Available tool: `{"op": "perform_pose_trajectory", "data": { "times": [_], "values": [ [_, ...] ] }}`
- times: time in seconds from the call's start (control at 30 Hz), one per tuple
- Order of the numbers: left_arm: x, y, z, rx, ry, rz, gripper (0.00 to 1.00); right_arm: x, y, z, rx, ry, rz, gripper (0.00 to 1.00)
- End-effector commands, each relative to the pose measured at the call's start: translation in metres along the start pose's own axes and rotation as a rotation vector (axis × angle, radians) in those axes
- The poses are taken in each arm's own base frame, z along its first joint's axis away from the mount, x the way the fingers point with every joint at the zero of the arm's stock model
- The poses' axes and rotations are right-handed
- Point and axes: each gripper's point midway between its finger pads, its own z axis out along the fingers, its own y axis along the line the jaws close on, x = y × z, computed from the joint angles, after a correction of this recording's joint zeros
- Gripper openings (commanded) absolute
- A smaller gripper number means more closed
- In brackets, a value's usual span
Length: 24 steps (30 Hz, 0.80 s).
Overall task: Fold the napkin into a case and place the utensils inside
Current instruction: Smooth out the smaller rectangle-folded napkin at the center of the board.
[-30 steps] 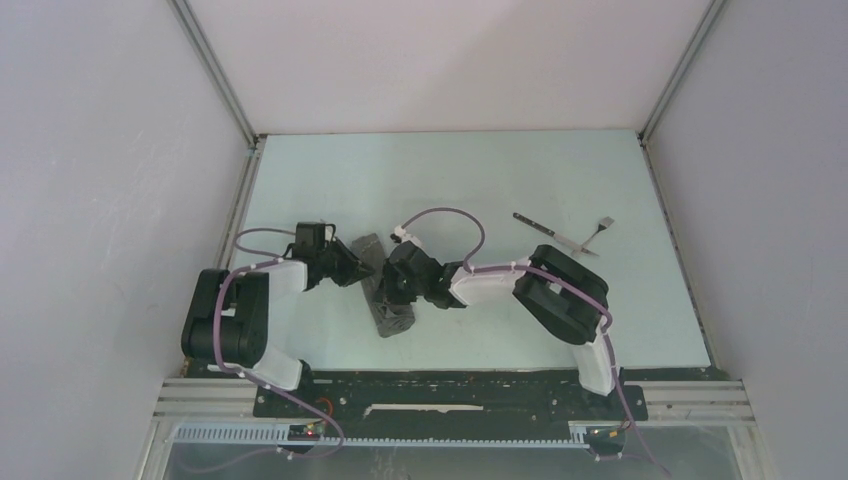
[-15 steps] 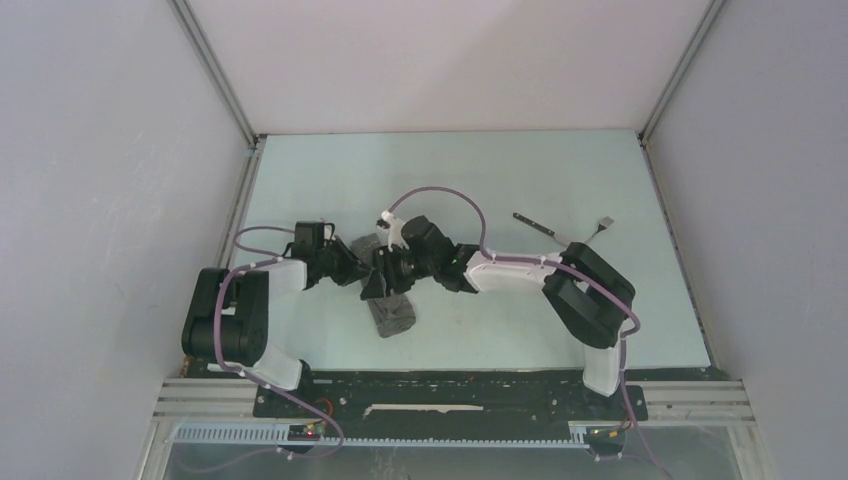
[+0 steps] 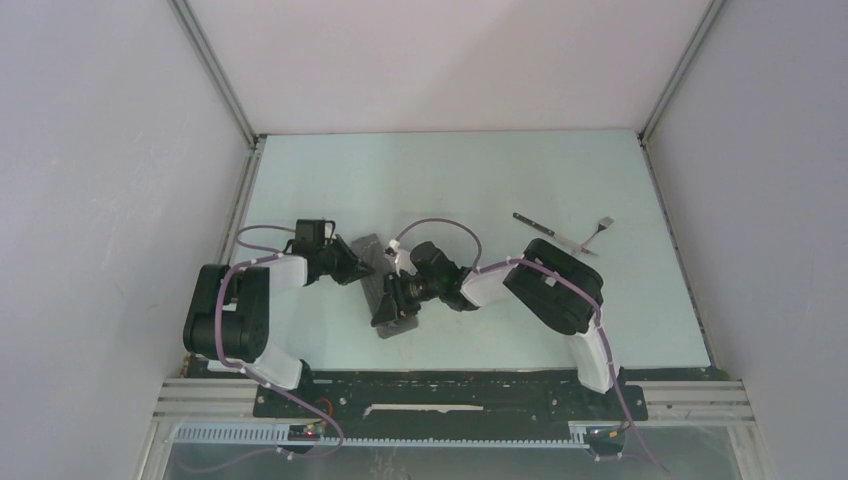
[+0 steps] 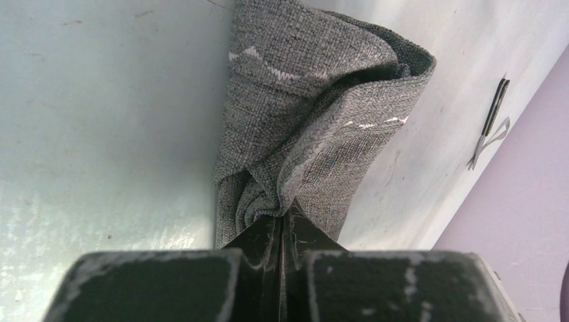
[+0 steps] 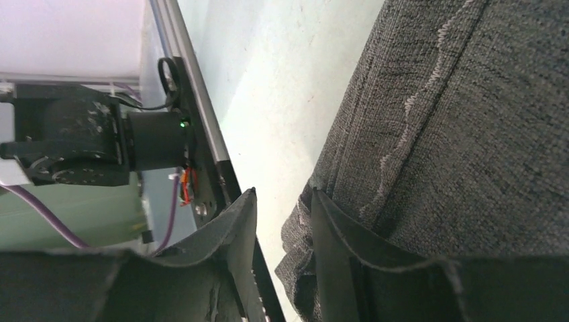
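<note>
we pinch one end of the folded napkin point(image 4: 302, 114) tight in our left gripper point(image 4: 285, 216) to anchor it on the table point(image 3: 450, 170), our right gripper point(image 5: 282, 225) half open at its edge, holding nothing, utensils point(image 3: 550, 232) well apart.

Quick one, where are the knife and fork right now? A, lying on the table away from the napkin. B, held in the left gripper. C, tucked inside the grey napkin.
A: the knife and fork lie on the table, apart from the napkin, which the left gripper pinches.
</note>
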Motion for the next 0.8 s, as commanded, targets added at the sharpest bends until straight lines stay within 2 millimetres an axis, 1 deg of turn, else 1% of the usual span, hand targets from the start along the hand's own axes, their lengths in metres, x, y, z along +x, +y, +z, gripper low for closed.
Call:
{"op": "perform_pose_trajectory", "data": {
  "times": [0.0,0.07,0.13,0.2,0.3,0.33,0.37,0.4,0.43,0.53,0.6,0.67,0.7,0.73,0.77],
  "values": [
    [-0.009,0.031,0.006,-0.121,-0.049,-0.006,0.01,0.022,-0.020,-0.022,0.146,0.080,-0.040,0.44],
    [-0.008,0.030,0.006,-0.117,-0.045,-0.014,0.01,0.017,-0.026,-0.035,0.164,0.084,-0.046,0.45],
    [-0.007,0.028,0.005,-0.109,-0.050,-0.014,0.01,0.012,-0.020,-0.043,0.178,0.100,-0.085,0.46],
    [-0.006,0.026,0.005,-0.103,-0.049,-0.016,0.01,0.004,0.000,-0.045,0.180,0.115,-0.158,0.47],
    [-0.005,0.020,0.004,-0.092,-0.051,-0.021,0.01,-0.001,0.032,-0.038,0.158,0.126,-0.228,0.49],
    [-0.005,0.020,0.003,-0.092,-0.053,-0.026,0.00,0.000,0.039,-0.034,0.141,0.130,-0.236,0.50],
    [-0.006,0.020,0.003,-0.092,-0.057,-0.029,0.01,0.001,0.042,-0.029,0.126,0.133,-0.238,0.50],
    [-0.006,0.019,0.002,-0.090,-0.061,-0.030,0.01,0.003,0.040,-0.025,0.117,0.138,-0.232,0.49],
    [-0.006,0.019,0.002,-0.091,-0.063,-0.033,0.01,0.008,0.033,-0.021,0.120,0.154,-0.216,0.49],
    [-0.006,0.016,0.001,-0.082,-0.059,-0.034,0.01,0.024,0.007,-0.016,0.154,0.200,-0.170,0.47],
    [-0.007,0.013,0.001,-0.073,-0.057,-0.031,0.01,0.030,-0.008,-0.021,0.187,0.206,-0.148,0.47],
    [-0.007,0.011,0.002,-0.066,-0.047,-0.028,0.01,0.033,-0.025,-0.031,0.258,0.196,-0.131,0.47],
    [-0.007,0.011,0.002,-0.063,-0.042,-0.027,0.01,0.032,-0.028,-0.036,0.283,0.189,-0.136,0.46],
    [-0.007,0.010,0.003,-0.060,-0.039,-0.023,0.01,0.029,-0.028,-0.039,0.295,0.180,-0.150,0.47],
    [-0.007,0.008,0.003,-0.055,-0.037,-0.019,0.01,0.025,-0.022,-0.041,0.292,0.169,-0.168,0.47]
  ]
}}
